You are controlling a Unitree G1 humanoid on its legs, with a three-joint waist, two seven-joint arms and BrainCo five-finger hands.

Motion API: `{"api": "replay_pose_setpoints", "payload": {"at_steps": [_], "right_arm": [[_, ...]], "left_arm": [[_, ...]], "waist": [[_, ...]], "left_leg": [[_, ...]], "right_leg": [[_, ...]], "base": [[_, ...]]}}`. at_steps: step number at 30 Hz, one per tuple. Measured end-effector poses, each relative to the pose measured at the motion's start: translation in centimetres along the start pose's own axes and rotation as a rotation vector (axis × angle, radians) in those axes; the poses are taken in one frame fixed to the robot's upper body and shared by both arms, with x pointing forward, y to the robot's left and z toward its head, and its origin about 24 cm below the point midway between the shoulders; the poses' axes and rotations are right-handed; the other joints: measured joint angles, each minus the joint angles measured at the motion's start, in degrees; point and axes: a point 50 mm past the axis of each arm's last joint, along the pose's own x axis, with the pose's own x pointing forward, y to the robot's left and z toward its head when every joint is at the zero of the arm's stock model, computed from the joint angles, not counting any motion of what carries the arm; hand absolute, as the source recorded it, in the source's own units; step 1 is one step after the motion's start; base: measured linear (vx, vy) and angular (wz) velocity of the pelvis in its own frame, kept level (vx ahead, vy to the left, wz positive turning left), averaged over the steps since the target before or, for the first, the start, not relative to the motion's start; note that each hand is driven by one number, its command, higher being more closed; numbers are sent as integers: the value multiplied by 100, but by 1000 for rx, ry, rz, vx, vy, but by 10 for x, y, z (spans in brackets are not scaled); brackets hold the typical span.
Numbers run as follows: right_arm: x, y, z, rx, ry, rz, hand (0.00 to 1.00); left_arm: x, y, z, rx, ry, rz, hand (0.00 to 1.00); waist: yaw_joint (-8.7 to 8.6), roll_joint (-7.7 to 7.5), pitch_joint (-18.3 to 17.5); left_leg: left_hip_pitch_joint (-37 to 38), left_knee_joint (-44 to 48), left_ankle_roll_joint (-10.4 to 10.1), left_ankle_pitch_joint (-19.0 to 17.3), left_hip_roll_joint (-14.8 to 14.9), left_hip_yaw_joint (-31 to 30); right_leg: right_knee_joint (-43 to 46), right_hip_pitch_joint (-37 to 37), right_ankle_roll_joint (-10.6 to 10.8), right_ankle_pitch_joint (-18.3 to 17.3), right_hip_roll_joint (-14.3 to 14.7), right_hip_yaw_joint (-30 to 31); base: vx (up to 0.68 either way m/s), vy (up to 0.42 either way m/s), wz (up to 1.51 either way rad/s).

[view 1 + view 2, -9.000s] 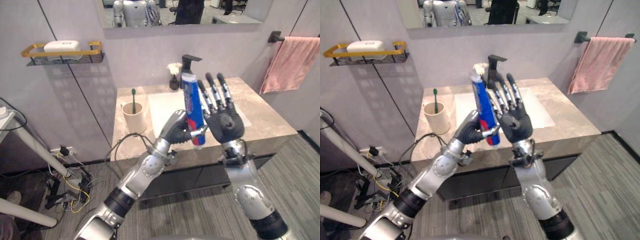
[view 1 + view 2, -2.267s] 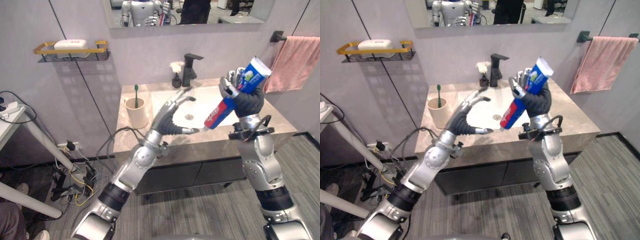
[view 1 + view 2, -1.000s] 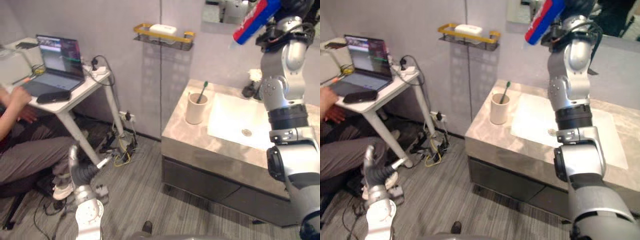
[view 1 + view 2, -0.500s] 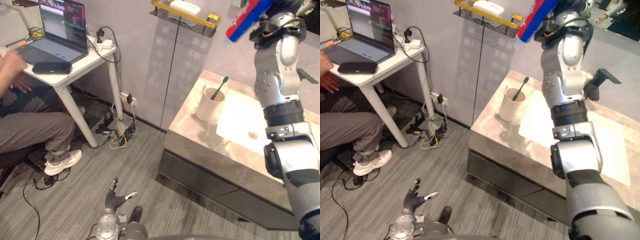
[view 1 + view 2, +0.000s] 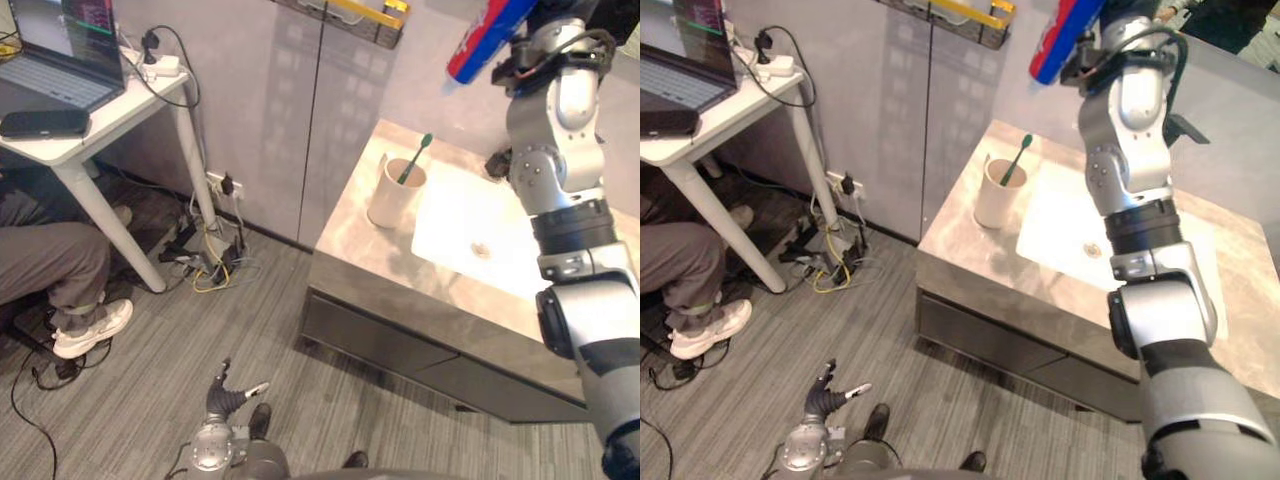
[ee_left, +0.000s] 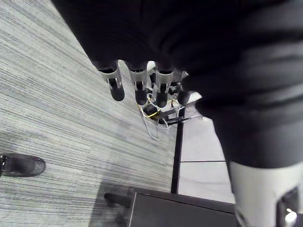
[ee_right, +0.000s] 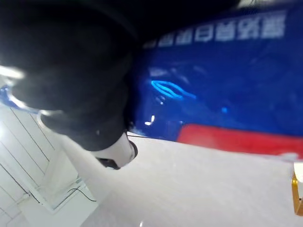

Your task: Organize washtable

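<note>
Toothpaste tube [image 5: 487, 36] now raised higher, above toothbrush cup [image 5: 388, 205].
Right hand [image 7: 90, 113] fingers clasp tube; left hand [image 5: 226, 394], fingers straight, far below cup.

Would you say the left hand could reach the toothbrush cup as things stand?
Probably not: the left hand hangs open low by the floor, well below the cup on the counter; the arm would need raising first.
</note>
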Motion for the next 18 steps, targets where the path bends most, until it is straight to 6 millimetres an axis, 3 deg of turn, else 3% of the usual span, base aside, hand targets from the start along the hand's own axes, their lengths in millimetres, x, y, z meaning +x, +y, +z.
{"api": "replay_pose_setpoints", "payload": {"at_steps": [4,10,18], "right_arm": [[-11,-2,-2,-16,2,22,100],[-11,-4,2,-39,-8,32,100],[-18,10,14,-35,-65,125,100]], "left_arm": [[-3,-1,-14,9,59,-7,0],[-2,4,-23,0,107,18,0],[-2,9,-35,-45,170,47,0]], "waist": [[-55,32,41],[-131,125,206],[-191,228,309]], "left_leg": [[22,5,1,1,-8,35],[-26,-21,7,-2,24,107],[-78,-19,5,-1,39,234]], "right_leg": [[27,-10,0,-3,-13,46],[187,-189,-22,-31,-18,168],[206,-315,-27,-27,-18,282]], "base": [[-1,26,-5],[-34,28,-10],[-10,19,-7]]}}
